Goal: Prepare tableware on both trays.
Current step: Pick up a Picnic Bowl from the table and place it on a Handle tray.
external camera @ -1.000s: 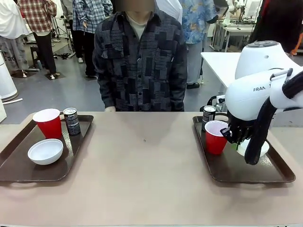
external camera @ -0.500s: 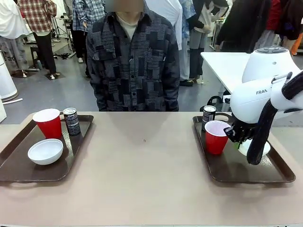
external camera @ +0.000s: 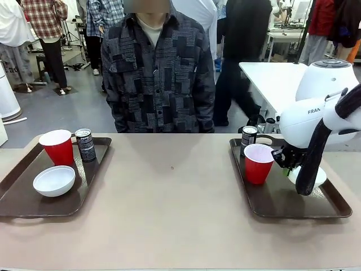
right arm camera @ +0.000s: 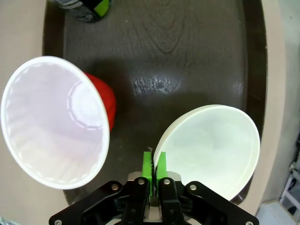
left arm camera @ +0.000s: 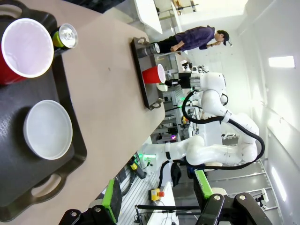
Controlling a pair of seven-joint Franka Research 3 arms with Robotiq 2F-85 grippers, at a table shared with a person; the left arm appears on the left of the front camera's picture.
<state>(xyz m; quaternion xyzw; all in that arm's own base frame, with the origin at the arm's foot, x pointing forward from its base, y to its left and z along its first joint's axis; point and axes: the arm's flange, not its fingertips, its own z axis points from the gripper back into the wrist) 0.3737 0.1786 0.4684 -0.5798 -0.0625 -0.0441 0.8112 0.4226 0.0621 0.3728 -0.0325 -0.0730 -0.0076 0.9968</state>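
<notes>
Seen from the right wrist, the right gripper [right arm camera: 153, 165] has its green pads closed on the near rim of the white bowl [right arm camera: 211, 149]. At ten o'clock from the pads stands the red cup [right arm camera: 56, 119], white inside, and at eleven o'clock, farther off, a dark can [right arm camera: 84, 9]; all three rest on the right tray [right arm camera: 187, 47].

The front view adds what the wrist camera cannot give: the right arm [external camera: 316, 121] reaches over that tray and hides most of the bowl, while across the table at nine o'clock the left tray [external camera: 22, 197] carries a second cup [external camera: 57, 147], can [external camera: 86, 144] and bowl [external camera: 54, 180]. A person [external camera: 158, 68] stands at the far edge.

The left wrist view shows the left gripper [left arm camera: 157, 192] with fingers spread wide and empty, off the table's near edge, with the left tray's tableware at ten o'clock.
</notes>
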